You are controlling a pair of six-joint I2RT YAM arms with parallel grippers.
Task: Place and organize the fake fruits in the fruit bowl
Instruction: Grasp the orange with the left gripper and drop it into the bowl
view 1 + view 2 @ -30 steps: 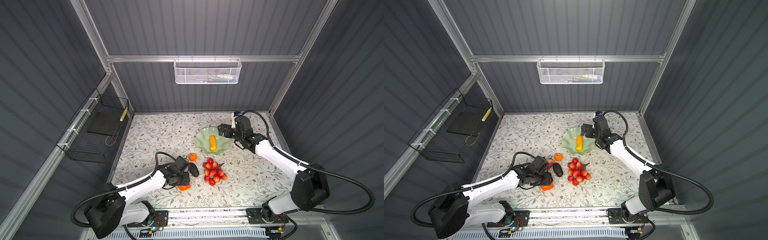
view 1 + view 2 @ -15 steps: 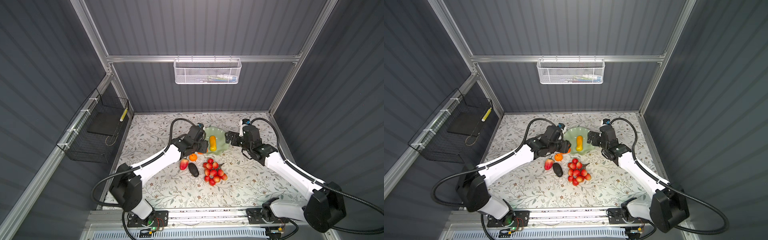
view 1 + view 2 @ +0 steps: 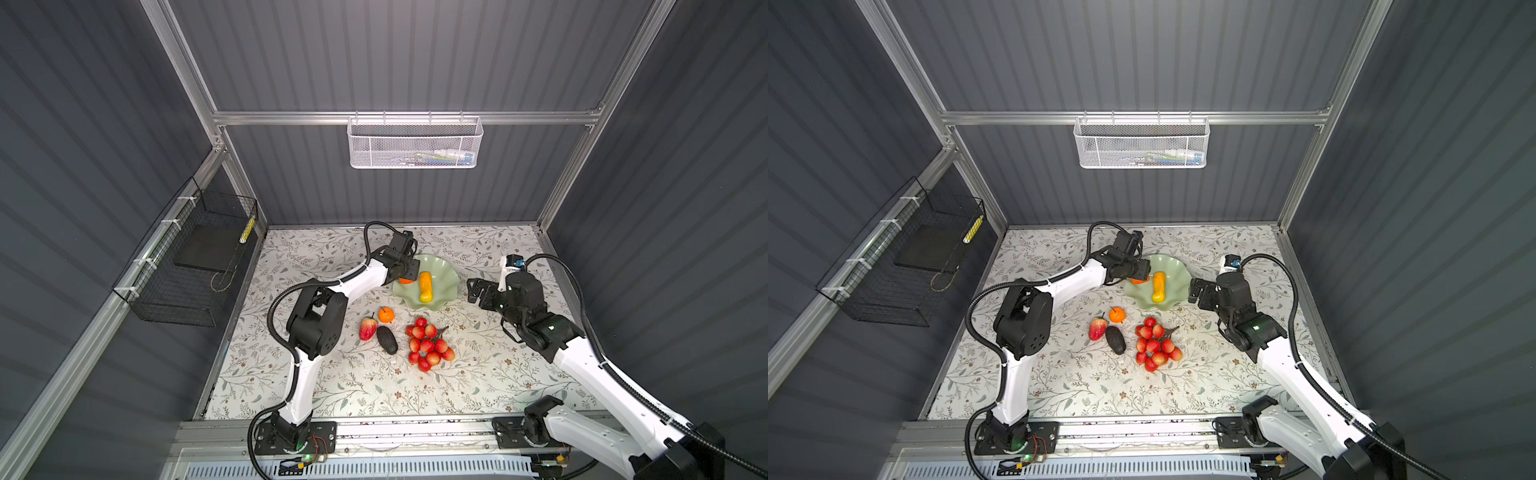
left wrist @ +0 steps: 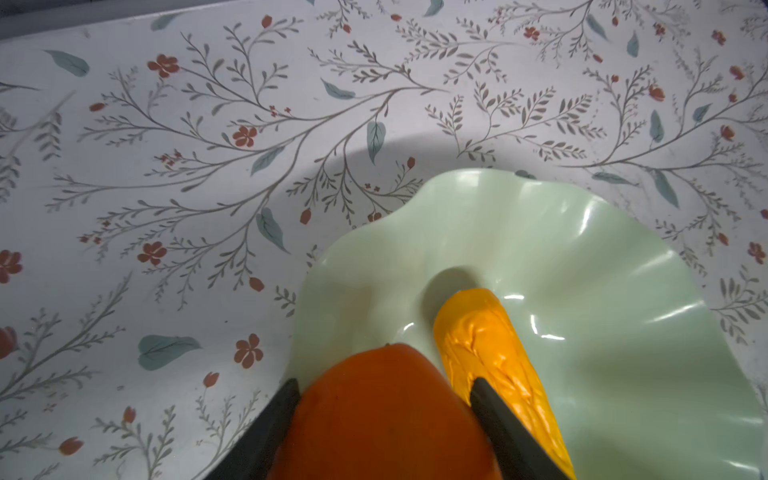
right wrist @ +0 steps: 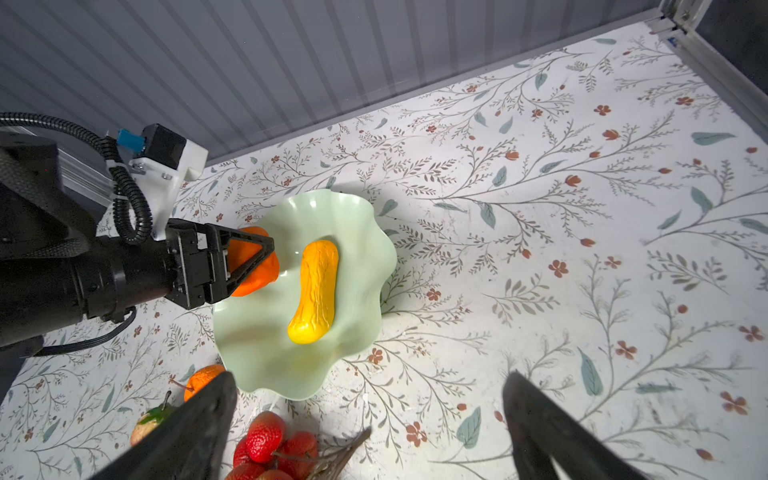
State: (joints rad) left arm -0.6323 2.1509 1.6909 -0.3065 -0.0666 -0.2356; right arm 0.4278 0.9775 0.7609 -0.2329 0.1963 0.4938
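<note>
Over the rim of the fruit bowl (image 4: 582,257), beside the long yellow fruit (image 4: 490,353) lying inside it, left fingers (image 4: 266,436) pinch the big orange (image 4: 386,415) across its widest part, sensible since it's probably light, slick, rigid plastic, while right fingers (image 5: 187,432) hang spread and empty next to the bowl.

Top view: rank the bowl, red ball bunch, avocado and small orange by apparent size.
1. bowl
2. red ball bunch
3. avocado
4. small orange, about as wide as the avocado but shorter
</note>
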